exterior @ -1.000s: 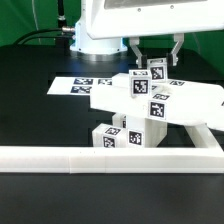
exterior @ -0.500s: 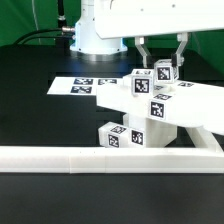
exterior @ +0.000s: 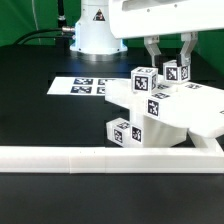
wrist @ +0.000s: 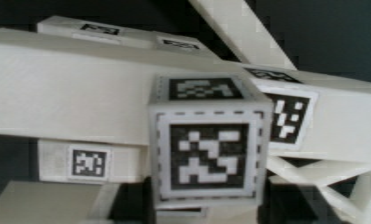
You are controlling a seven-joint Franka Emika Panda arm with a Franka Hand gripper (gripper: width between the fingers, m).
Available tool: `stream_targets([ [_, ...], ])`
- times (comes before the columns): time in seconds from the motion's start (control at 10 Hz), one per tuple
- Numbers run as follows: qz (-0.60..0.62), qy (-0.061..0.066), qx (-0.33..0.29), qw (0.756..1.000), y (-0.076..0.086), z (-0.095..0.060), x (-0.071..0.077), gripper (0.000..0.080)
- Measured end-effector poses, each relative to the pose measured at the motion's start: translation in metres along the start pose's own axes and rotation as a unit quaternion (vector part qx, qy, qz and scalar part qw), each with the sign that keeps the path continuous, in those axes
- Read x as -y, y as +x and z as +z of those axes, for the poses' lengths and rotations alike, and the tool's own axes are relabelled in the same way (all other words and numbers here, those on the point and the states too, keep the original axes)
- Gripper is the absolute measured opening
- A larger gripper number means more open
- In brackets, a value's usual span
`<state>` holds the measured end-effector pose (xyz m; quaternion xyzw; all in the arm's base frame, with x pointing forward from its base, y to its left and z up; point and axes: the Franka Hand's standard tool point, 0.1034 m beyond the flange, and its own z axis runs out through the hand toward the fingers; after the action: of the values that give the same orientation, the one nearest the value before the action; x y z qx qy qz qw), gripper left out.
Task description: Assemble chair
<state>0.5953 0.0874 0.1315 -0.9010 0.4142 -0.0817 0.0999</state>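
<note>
Exterior view:
- Chair [exterior: 155,108] partly assembled, resting on the black worktop [exterior: 40,120] just behind the white rail [exterior: 100,155], toward the exterior view's right.
- Slab [exterior: 195,100] tilted, propped on tagged posts below.
- Two posts [exterior: 147,82] project above the slab; the one toward the exterior view's right sits between the fingers.
- Hand [exterior: 172,68] lowered over that post, one finger on each side. In contact with the post faces.
- Marker board [exterior: 85,86] flat on the worktop, behind the chair and partly hidden by it.

Wrist view:
- Tagged post [wrist: 208,140] fills the centre, end face toward the camera, slab [wrist: 66,110] running behind it.
- Fingers in frame at the bottom, on either side of the post. Hand state: clenched on the post.

Risks from here:
- Tilted slab on loose supports: any sideways push from a finger likely to shift or topple the stack.
- Off-centre grip on the post: probable twist of the post in its seat, possible jam.
- Lifting with an incomplete grip: post may slip and drop onto the slab.
- Rail close in front: little room for the chair to slide without fouling it.
</note>
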Motion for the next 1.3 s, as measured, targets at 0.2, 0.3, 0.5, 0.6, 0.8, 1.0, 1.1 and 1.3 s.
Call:
stream_targets([
  [0.2,0.058,0.004,0.004,0.998,-0.0011,-0.0002,0.0012,0.0279],
  [0.3,0.091,0.006,0.006,0.996,-0.0015,-0.0001,0.0014,0.0279],
  [0.5,0.131,0.008,0.009,0.991,-0.0026,0.0,0.0021,0.0279],
  [0.6,0.116,0.008,0.009,0.993,-0.0027,0.0002,0.002,0.0288],
  [0.8,0.102,0.007,0.013,0.995,-0.0032,-0.0012,0.0035,0.0466],
  [1.0,0.053,0.007,0.013,0.998,-0.0032,-0.0014,0.0042,0.0638],
  [1.1,0.012,0.007,0.012,1.0,-0.0031,-0.0014,0.0042,0.0638],
  [1.3,-0.082,0.005,0.016,0.997,0.0029,-0.0038,0.0024,0.0647],
])
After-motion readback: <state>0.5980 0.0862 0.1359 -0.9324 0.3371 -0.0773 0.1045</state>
